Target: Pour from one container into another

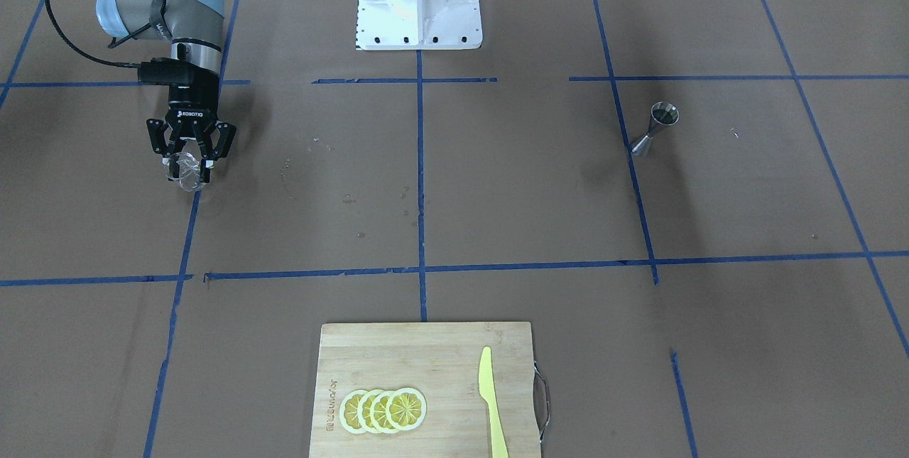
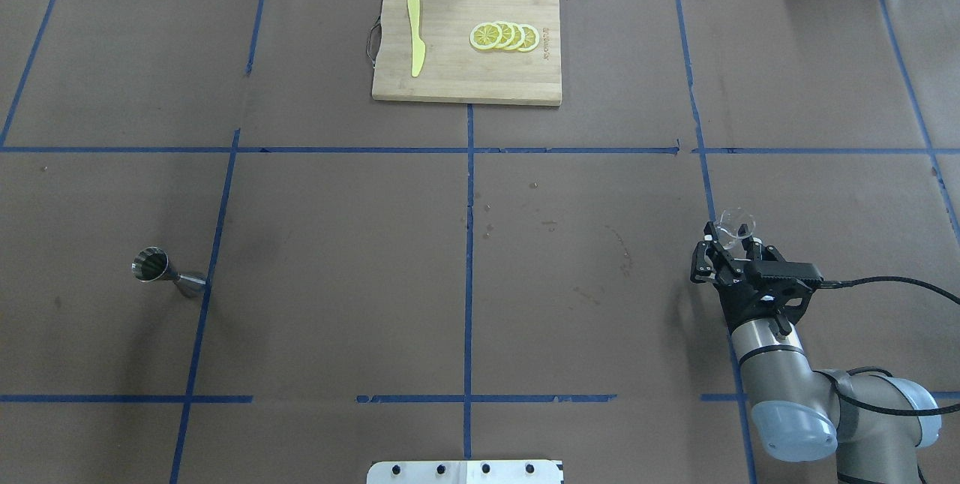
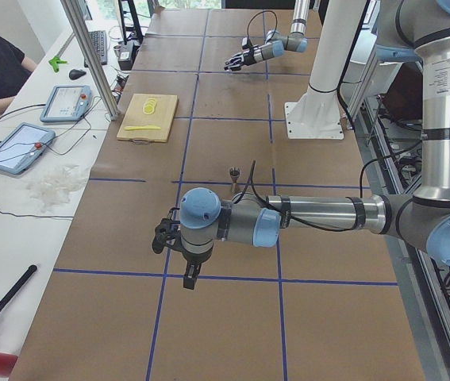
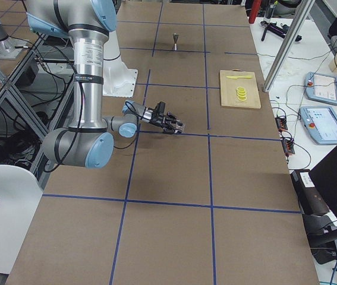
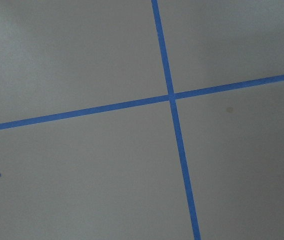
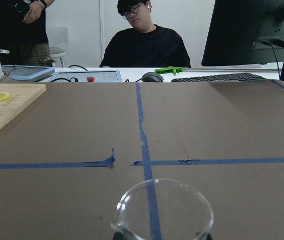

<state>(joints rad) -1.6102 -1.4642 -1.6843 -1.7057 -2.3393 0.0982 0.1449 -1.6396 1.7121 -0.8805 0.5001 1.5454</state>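
The small glass cup (image 1: 186, 174) is held in the right gripper (image 1: 189, 168), whose two black fingers (image 1: 204, 172) pinch it from both sides. It sits over a blue tape line (image 1: 181, 252) on the robot's right side of the brown table (image 1: 497, 195). In the right wrist view the round rim of the cup faces up, and I cannot tell if its bottom touches the table. The shiny metal jigger (image 1: 655, 130) stands by itself far away on the other side of the table, right next to another blue line. The left gripper (image 3: 188, 274) hangs over the table, well apart from the jigger, and it is spread wide open. At the far edge lies a wooden board (image 1: 426, 358) with lemon slices (image 1: 383, 410) and a yellow knife (image 1: 491, 401) on it.
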